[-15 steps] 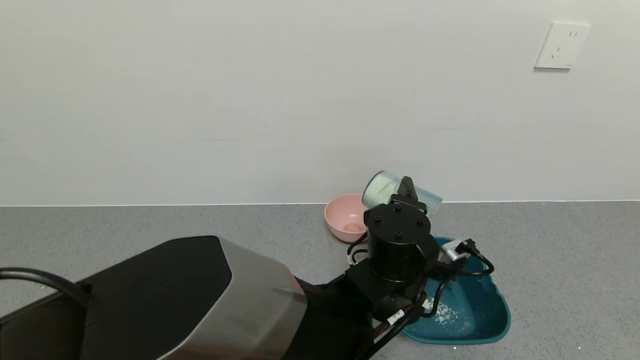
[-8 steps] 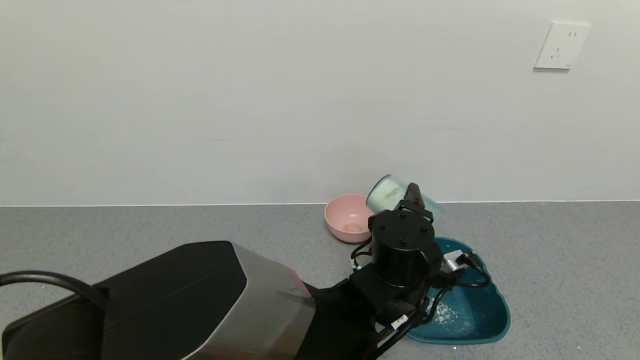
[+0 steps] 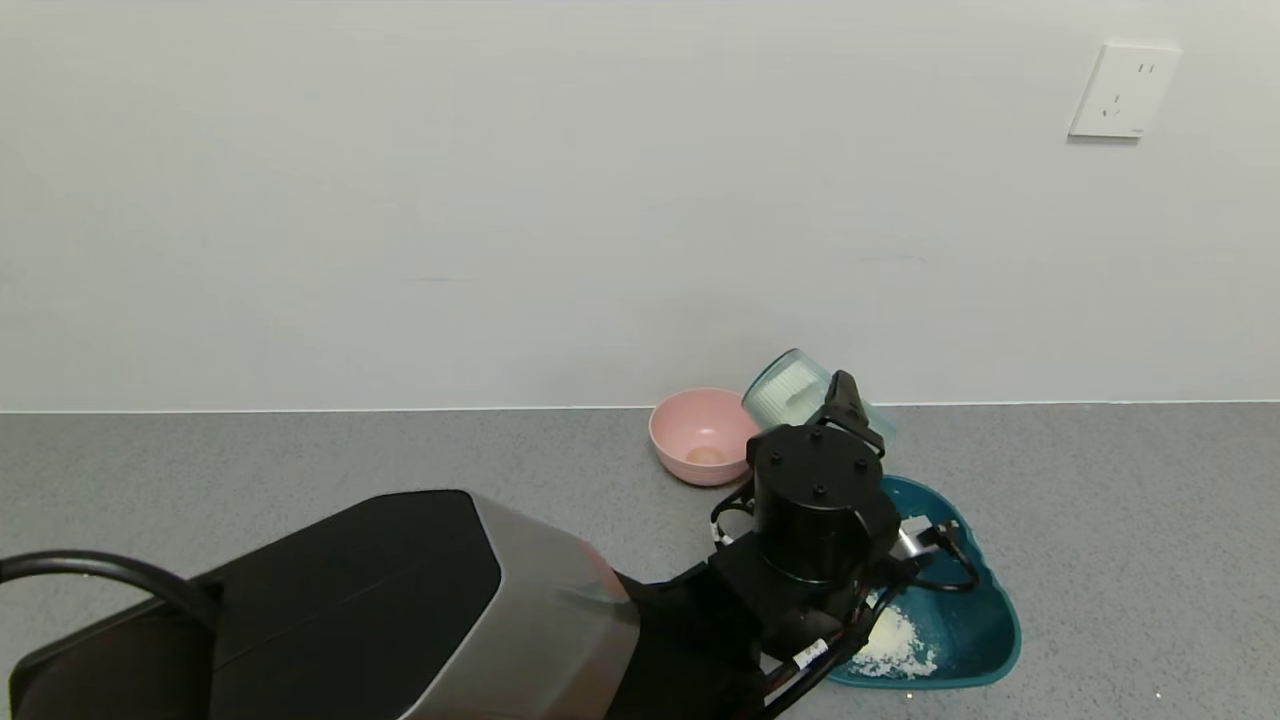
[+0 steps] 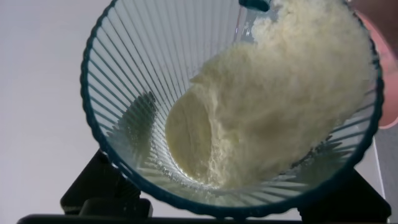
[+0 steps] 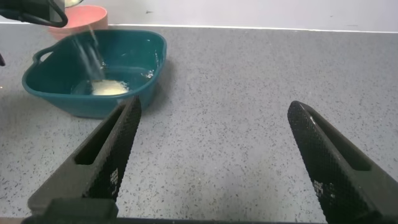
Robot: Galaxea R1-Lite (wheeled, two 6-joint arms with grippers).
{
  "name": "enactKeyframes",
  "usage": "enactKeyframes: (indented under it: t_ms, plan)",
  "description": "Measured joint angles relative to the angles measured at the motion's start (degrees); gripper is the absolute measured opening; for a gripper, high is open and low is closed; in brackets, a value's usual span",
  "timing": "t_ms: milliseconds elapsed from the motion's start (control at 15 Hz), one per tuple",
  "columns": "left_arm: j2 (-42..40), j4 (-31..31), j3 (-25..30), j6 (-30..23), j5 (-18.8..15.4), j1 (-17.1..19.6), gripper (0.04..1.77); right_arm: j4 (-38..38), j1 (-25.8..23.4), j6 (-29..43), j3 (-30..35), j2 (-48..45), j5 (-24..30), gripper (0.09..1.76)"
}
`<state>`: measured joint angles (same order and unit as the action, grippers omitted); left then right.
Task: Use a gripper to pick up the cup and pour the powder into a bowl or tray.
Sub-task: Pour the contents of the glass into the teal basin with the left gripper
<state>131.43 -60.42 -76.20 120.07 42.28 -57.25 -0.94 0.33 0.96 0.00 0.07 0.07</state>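
My left gripper (image 3: 832, 402) is shut on the ribbed pale blue-green cup (image 3: 790, 390) and holds it tipped on its side above the far end of the dark teal tray (image 3: 975, 625). In the left wrist view the cup (image 4: 143, 87) fills the picture, with white powder (image 4: 280, 106) sliding toward its rim. A pile of powder (image 3: 893, 640) lies in the tray. In the right wrist view a thin stream falls onto the pile (image 5: 109, 88) in the tray (image 5: 62, 99). My right gripper (image 5: 216, 111) is open and empty, well above the counter beside the tray.
A pink bowl (image 3: 700, 435) stands just left of the tray, near the wall, and also shows in the right wrist view (image 5: 87, 15). My left arm's black-and-silver link (image 3: 400, 610) fills the lower left. A wall socket (image 3: 1123, 90) is at upper right. Grey counter stretches to both sides.
My left gripper has moved slightly right and tipped the cup further. The thin scatter of powder in the tray has grown into a pile.
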Motion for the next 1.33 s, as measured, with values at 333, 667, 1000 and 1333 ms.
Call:
enactKeyframes:
  t_ms: [333, 667, 1000, 1333]
  plan:
    - [0.2, 0.0, 0.2, 0.9, 0.0, -0.1, 1.29, 0.0, 0.0, 0.0, 0.0, 0.0, 0.0, 1.71]
    - [0.2, -1.5, 0.2, 0.4, -0.3, -0.1, 1.29, 0.0, 0.0, 0.0, 0.0, 0.0, 0.0, 1.71]
    - [0.0, -7.9, 1.1, -10.6, 3.9, 0.8, 1.29, 0.0, 0.0, 0.0, 0.0, 0.0, 0.0, 1.71]
    - [-1.3, -9.6, 5.9, -24.4, 6.3, 1.3, 1.29, 0.0, 0.0, 0.0, 0.0, 0.0, 0.0, 1.71]
